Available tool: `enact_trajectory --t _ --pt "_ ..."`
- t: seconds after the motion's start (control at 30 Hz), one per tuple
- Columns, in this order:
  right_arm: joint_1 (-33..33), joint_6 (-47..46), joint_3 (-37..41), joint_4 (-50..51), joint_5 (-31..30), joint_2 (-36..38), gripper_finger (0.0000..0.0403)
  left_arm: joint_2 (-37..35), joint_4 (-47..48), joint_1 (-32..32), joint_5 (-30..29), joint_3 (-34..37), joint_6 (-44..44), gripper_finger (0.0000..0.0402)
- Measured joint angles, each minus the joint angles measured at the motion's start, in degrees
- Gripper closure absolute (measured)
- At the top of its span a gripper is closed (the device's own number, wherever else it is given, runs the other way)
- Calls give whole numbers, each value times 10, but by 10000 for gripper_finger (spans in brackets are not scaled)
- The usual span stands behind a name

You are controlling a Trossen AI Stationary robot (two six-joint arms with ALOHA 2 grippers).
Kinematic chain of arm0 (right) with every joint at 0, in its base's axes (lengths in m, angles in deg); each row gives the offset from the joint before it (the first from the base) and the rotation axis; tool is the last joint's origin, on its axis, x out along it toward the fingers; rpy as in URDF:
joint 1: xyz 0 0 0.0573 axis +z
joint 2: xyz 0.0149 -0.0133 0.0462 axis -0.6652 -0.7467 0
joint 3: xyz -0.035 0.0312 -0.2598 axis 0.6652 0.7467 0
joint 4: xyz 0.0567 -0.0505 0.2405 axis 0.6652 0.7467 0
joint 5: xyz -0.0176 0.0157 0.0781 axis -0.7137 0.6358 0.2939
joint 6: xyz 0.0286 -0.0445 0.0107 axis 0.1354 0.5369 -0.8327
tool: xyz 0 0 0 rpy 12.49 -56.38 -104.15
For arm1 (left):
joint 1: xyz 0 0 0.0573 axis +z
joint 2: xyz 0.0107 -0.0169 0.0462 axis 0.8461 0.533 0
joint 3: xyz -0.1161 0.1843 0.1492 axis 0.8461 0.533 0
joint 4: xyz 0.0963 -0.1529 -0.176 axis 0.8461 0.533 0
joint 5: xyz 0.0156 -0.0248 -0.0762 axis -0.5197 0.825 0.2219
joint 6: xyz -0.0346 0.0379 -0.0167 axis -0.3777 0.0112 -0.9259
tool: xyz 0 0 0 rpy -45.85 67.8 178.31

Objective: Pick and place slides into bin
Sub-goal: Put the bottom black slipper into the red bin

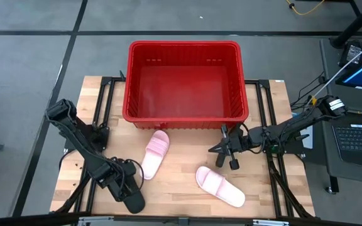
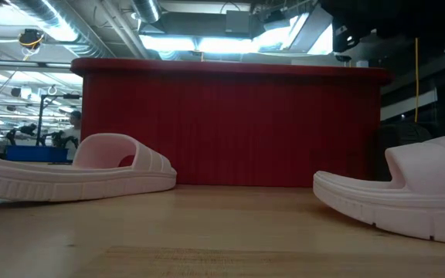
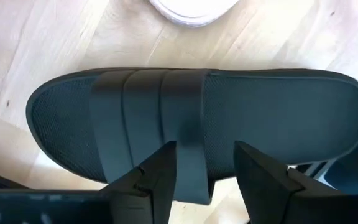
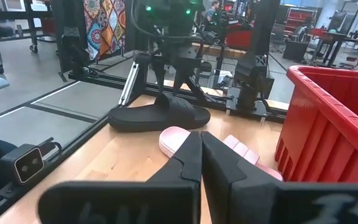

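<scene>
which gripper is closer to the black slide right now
Left. The left gripper hangs right over the black slide, jaws part open over one edge of its strap. The right gripper, jaws shut, sits across the table in front of the red bin.

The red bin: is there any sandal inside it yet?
No, the overhead view shows the red bin holding nothing, while two pink slides lie on the table in front of it.

The high view looks straight down; the low view faces the bin (image 2: pixel 230 123) at table level. Each wrist view looks past its jaws; both show the black slide (image 3: pixel 197 124).
</scene>
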Motion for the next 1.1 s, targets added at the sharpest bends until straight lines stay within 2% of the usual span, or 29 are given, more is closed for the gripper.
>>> enact_trajectory --t 0.43,0.73,0.97,1.1 --pt "-43 -18 0 27 -1 0 393 42 12 0 8 -1 23 249" --pt "-48 -16 0 26 0 0 393 45 20 1 46 -1 27 249" --pt "-48 -14 0 26 0 0 393 45 9 5 40 0 21 249" --pt "-48 -14 0 25 0 0 393 45 3 22 85 0 -1 249"
